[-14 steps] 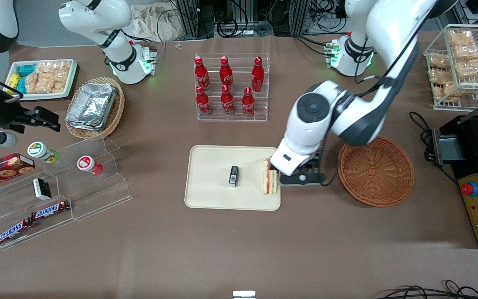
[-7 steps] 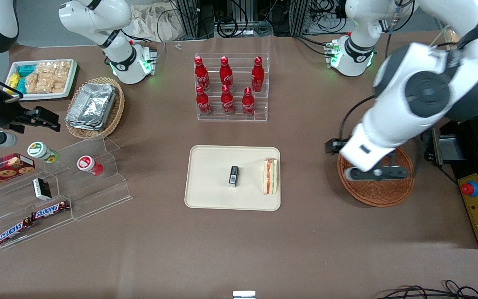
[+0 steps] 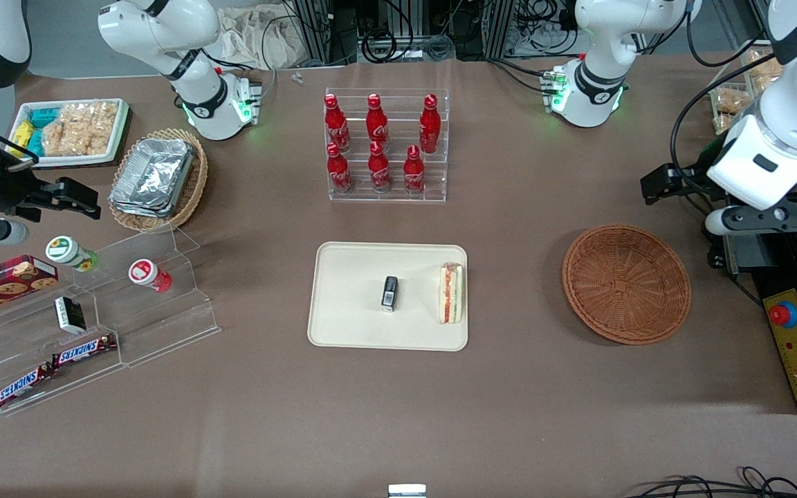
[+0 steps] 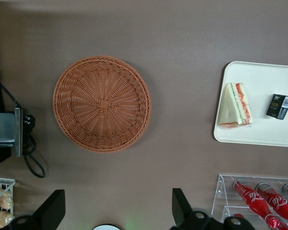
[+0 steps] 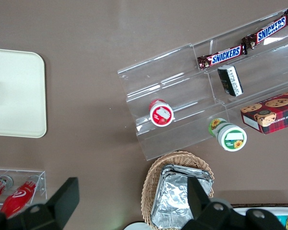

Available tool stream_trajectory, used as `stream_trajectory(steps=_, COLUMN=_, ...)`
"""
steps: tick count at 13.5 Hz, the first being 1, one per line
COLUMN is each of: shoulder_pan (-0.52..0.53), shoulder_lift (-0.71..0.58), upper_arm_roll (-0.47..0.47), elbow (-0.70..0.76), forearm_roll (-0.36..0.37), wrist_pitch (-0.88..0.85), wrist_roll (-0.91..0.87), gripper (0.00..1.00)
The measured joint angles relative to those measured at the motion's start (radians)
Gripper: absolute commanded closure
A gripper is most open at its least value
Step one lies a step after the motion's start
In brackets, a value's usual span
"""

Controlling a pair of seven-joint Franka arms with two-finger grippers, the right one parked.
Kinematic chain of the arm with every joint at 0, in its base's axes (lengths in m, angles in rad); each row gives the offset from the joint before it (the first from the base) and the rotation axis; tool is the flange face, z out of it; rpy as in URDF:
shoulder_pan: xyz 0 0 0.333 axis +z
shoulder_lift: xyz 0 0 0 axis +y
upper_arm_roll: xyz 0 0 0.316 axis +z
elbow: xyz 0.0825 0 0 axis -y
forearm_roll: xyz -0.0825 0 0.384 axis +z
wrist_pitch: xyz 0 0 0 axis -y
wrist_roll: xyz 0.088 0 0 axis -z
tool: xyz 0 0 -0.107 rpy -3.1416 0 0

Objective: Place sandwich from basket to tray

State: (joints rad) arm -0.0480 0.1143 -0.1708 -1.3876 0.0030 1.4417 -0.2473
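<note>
The sandwich point(image 3: 450, 292) point(image 4: 236, 105), a white-bread wedge with red-orange filling, lies on the cream tray point(image 3: 350, 325) point(image 4: 259, 136) near the short rim that faces the basket. The reddish-brown wicker basket point(image 3: 625, 283) point(image 4: 102, 103) holds nothing. My left gripper point(image 3: 762, 218) point(image 4: 116, 211) hangs high over the working arm's end of the table, farther from the front camera than the basket. It is open, with only bare tabletop between its fingers point(image 4: 180, 208).
A small black packet point(image 3: 389, 292) lies mid-tray. A clear rack of red cola bottles point(image 3: 385, 145) stands farther back than the tray. A black appliance with a red button point(image 3: 793, 325) and a wire snack rack point(image 3: 768, 104) flank my gripper.
My gripper moved away from the sandwich, which stays on the tray. The arm then rose and swung across the basket toward the working arm's end of the table.
</note>
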Motion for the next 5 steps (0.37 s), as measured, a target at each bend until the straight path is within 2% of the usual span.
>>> stream_trajectory(steps=5, shoulder_pan=-0.003, shoulder_lift=-0.012, upper_arm_roll=0.008, elbow=-0.027, forearm_roll=0.000, wrist_pitch=-0.001, wrist_roll=0.000, gripper=0.00)
